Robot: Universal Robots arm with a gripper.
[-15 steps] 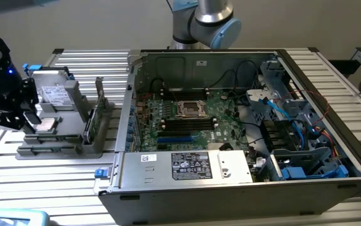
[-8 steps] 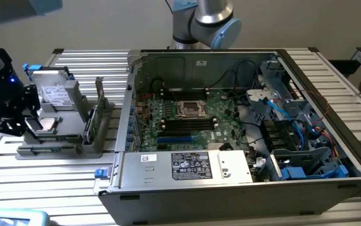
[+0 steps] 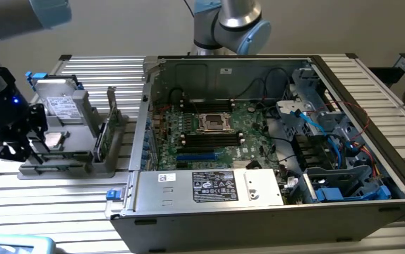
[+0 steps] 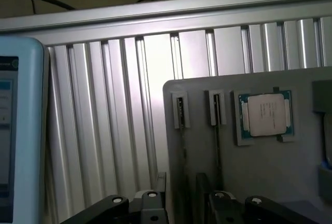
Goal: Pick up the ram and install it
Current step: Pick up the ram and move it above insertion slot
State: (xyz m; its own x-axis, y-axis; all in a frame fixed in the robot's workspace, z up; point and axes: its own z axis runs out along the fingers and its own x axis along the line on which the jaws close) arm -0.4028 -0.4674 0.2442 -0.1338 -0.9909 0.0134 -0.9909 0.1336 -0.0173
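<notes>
Two thin rams stand on edge in the slots of a grey holder (image 3: 68, 168) at the exterior view's left; both are along the holder's front edge. In the wrist view they show edge-on as narrow lines, one ram (image 4: 182, 141) beside the other (image 4: 217, 141). My gripper (image 3: 16, 152) hangs open at the holder's outer end, away from the case, with nothing between its fingers (image 4: 162, 182). The ram lines run down toward the gap between the jaws. The long black motherboard slots (image 3: 206, 138) lie inside the open case.
A square silver processor (image 4: 266, 114) sits in the holder next to the rams, and a hard drive (image 3: 63, 106) stands at its far end. The open computer case (image 3: 259, 211) takes up the table's middle. A light-blue tablet (image 4: 21, 130) lies beside the holder.
</notes>
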